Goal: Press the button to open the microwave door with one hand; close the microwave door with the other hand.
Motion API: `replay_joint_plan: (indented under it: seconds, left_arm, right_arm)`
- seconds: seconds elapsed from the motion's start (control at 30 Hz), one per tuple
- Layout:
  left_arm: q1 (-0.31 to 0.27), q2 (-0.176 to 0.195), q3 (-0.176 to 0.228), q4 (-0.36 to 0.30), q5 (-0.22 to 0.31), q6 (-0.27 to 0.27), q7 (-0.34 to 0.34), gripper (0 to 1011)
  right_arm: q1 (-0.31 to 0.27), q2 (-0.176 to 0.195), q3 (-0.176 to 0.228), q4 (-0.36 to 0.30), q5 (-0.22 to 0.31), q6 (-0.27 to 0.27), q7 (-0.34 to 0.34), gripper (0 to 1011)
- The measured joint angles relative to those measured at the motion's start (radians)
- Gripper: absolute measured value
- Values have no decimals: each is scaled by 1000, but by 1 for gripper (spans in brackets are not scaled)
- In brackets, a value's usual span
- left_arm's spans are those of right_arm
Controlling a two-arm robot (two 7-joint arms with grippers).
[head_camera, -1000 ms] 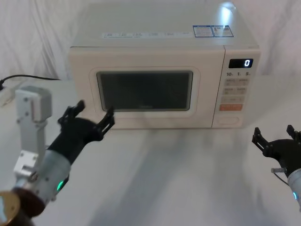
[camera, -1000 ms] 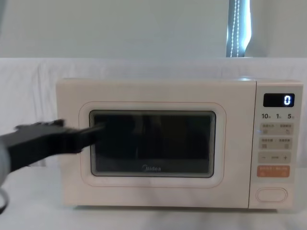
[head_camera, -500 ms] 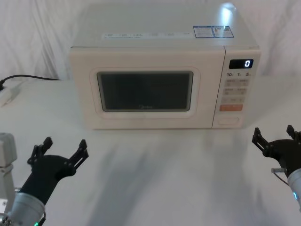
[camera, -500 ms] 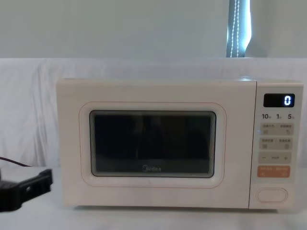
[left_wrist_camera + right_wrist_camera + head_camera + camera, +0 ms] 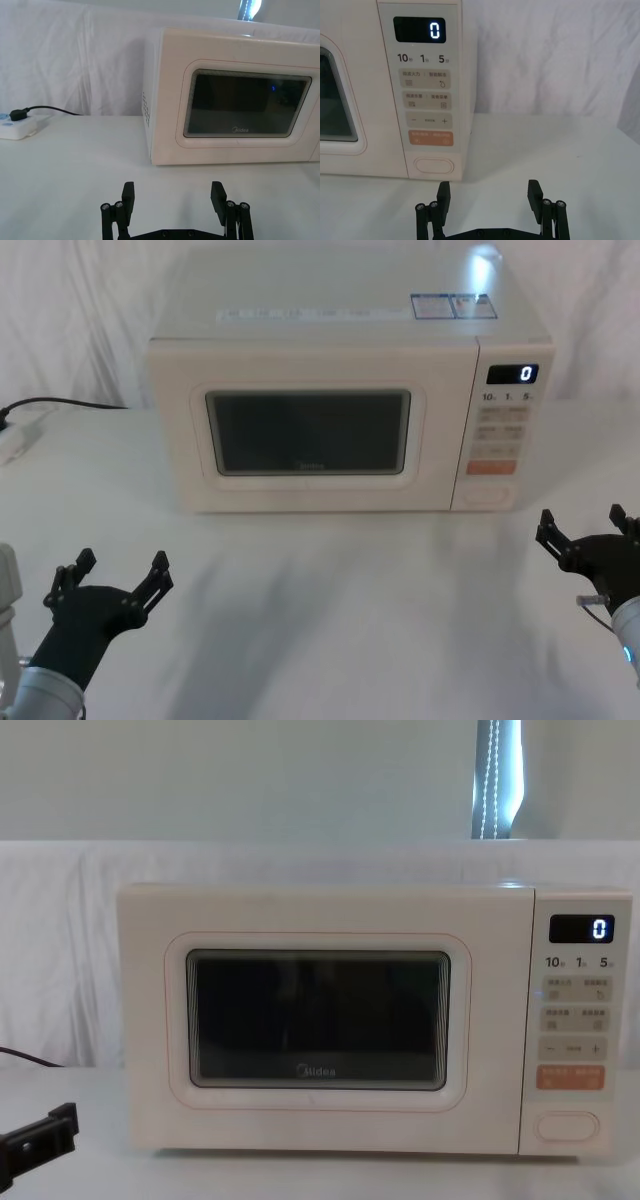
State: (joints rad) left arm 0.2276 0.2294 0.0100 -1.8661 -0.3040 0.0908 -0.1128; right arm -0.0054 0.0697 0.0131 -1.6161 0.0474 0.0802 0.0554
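While sitting shut and flush, well ahead of both tools: microwave door [image 5: 310, 433]. Farther ahead of right tool [image 5: 587, 533], fingers spread, gripping nothing: button [image 5: 434, 166], untouched. Low over counter [image 5: 350, 610], left tool [image 5: 108, 579], likewise spread and released.

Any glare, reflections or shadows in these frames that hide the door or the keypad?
Head view: a bright glare spot on the microwave top, and soft shadows on the table; the microwave door and the button stay readable. Left wrist view: a small blue reflection in the door window. Right wrist view: the lit display reads clearly.
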Motion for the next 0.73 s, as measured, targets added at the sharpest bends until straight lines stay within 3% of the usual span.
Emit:
replay_joint_plan:
  seconds: [0.73]
  left_arm:
    - [-2, 2, 3, -3, 0, 2, -1, 1001]
  right_arm:
    - [0, 0, 0, 0, 0, 0, 0, 1002]
